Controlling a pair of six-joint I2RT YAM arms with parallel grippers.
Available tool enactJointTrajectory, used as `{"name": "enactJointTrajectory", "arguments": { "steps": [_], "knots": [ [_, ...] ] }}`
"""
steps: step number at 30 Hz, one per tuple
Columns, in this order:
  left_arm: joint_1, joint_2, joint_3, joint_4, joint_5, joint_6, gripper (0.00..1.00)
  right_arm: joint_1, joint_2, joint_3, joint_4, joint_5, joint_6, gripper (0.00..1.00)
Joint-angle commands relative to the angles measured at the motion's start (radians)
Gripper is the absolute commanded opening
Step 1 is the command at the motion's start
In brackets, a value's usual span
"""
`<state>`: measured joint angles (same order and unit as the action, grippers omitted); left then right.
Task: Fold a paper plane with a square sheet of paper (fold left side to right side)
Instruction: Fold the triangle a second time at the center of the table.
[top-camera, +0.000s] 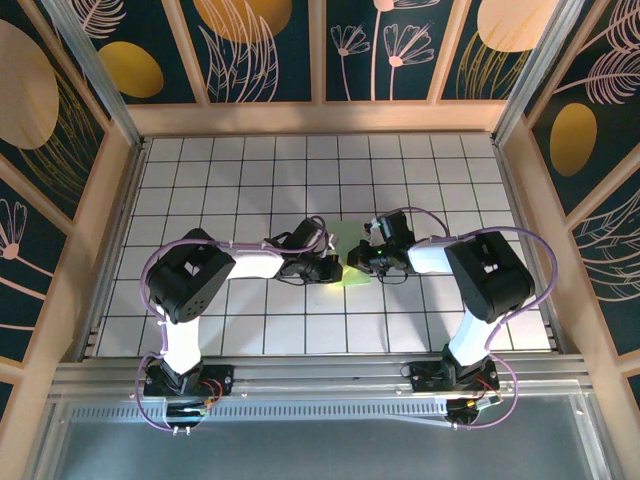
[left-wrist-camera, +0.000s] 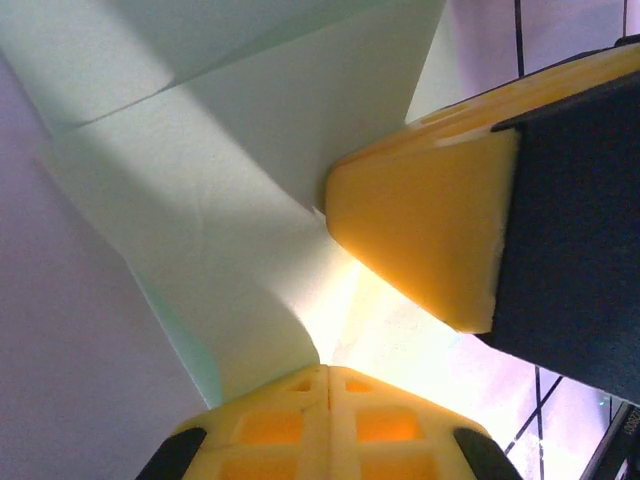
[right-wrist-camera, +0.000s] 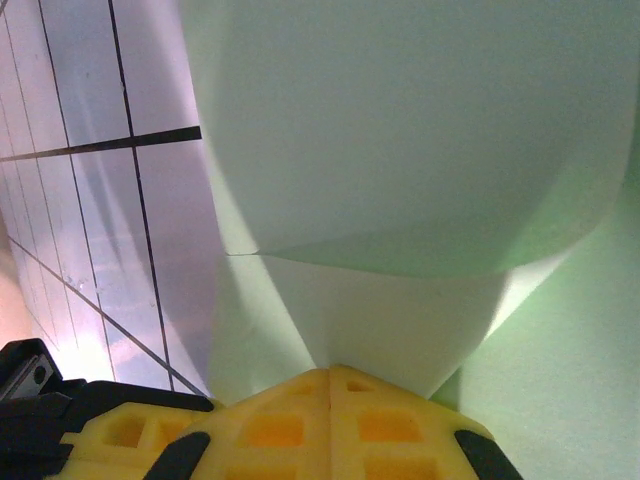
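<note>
From above, the square sheet of paper (top-camera: 348, 237) is seen at the middle of the tiled table (top-camera: 250, 330), caught between the two arms. The left gripper (top-camera: 337, 268) is brought in from the left and the right gripper (top-camera: 357, 262) from the right, so that the tips are set just beside each other over the paper. What shows of the sheet is a pale green strip running near to far in the gap between them. Neither arm can be called nearer, since the paper is reached by both alike.

In the left wrist view, the left gripper (left-wrist-camera: 325, 372) is seen closed, with no gap between the tips, and the paper is pinched there. From that pinch the sheet is lifted and fanned away from the camera, with a crease line crossing it. A yellow finger (left-wrist-camera: 420, 240) of the right gripper is seen touching the same sheet close by.

In the right wrist view, the right gripper (right-wrist-camera: 330, 372) is likewise closed tight on the paper, which is drawn up into a curved, bellied fold above the grid lines.

The coming move is judged to turn on this: the edge held on the left must be carried across toward the right-hand pinch, along the left-to-right line.
</note>
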<state>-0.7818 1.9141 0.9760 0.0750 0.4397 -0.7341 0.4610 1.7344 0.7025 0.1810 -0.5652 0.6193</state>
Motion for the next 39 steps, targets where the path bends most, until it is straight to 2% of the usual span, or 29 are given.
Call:
{"name": "enactJointTrajectory", "arguments": {
  "steps": [1, 12, 19, 29, 39],
  "knots": [
    [0.001, 0.029, -0.034, -0.031, -0.01, 0.012, 0.04, 0.013, -0.033, 0.02, -0.042, 0.009, -0.021, 0.0],
    [0.0, 0.03, -0.043, -0.029, -0.017, 0.008, 0.02, 0.023, -0.113, -0.022, -0.012, 0.004, -0.015, 0.0],
    [-0.003, 0.03, -0.035, -0.046, -0.027, 0.015, 0.02, 0.05, -0.055, -0.023, 0.035, 0.003, 0.0, 0.0],
    [-0.006, 0.022, -0.023, -0.092, -0.059, 0.017, 0.01, 0.048, 0.014, 0.0, 0.005, 0.076, -0.036, 0.0],
    [-0.008, 0.027, -0.031, -0.096, -0.065, 0.013, 0.0, -0.004, 0.034, 0.039, -0.003, 0.071, -0.067, 0.0]
  ]
}}
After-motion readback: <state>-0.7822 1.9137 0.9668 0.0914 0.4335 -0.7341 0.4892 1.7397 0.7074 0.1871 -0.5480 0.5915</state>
